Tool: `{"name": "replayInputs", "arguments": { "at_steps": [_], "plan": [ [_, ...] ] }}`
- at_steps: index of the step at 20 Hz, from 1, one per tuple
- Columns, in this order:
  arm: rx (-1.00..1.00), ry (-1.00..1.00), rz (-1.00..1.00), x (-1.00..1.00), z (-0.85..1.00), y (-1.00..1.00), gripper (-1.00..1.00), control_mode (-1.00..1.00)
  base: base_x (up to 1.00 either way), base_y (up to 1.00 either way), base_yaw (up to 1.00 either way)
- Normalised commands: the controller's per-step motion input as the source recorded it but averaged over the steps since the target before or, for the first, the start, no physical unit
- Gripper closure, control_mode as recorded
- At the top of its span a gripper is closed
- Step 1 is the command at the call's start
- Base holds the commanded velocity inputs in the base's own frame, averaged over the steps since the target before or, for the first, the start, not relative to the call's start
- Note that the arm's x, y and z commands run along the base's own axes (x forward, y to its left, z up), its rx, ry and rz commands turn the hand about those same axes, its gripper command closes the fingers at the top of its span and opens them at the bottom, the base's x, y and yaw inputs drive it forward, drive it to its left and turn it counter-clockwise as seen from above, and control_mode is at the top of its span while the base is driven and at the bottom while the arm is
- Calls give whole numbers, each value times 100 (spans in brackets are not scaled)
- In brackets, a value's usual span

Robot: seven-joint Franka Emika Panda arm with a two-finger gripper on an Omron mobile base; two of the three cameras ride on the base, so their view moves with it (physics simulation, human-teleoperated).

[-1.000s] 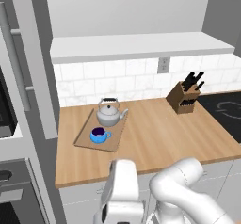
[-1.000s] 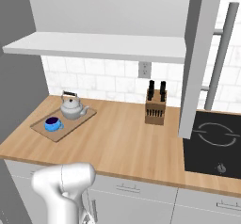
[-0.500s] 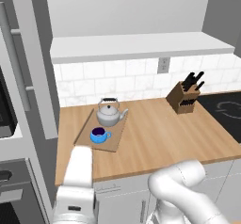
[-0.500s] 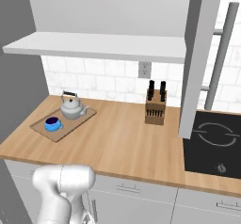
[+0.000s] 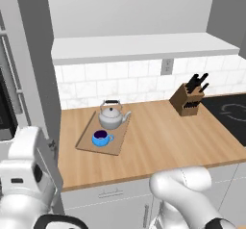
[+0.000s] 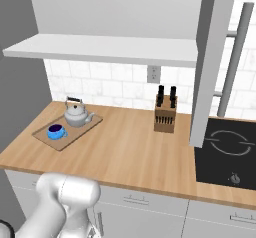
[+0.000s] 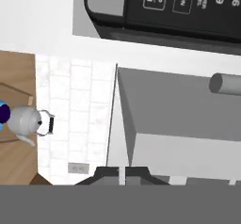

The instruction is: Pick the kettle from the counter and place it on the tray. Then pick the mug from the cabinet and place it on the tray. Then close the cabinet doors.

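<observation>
Wooden counter [image 5: 158,141]: knife block [image 5: 186,100] well right of tray [image 5: 86,144].

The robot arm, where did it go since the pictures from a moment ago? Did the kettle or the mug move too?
The arm swung left: in the left base view its white link slid from the bottom middle to the lower left corner. The shut gripper holds nothing and took hold of nothing. The kettle and the blue mug stayed on the tray, and the knife block stayed on the counter.
</observation>
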Motion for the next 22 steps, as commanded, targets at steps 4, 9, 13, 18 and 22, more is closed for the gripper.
{"name": "replayInputs", "arguments": {
  "at_steps": [4,9,13,18,22],
  "plan": [
    [-15,11,-2,41,-2,55,100,-100,0,0,0],
    [-16,1,-4,-16,-21,32,100,-100,0,0,0],
    [-12,0,-4,-1,-24,26,100,-100,0,0,0],
    [-4,0,-4,69,-2,34,100,-100,0,0,0],
    [-3,0,-1,100,-3,35,100,-100,0,0,0]
  ]
}}
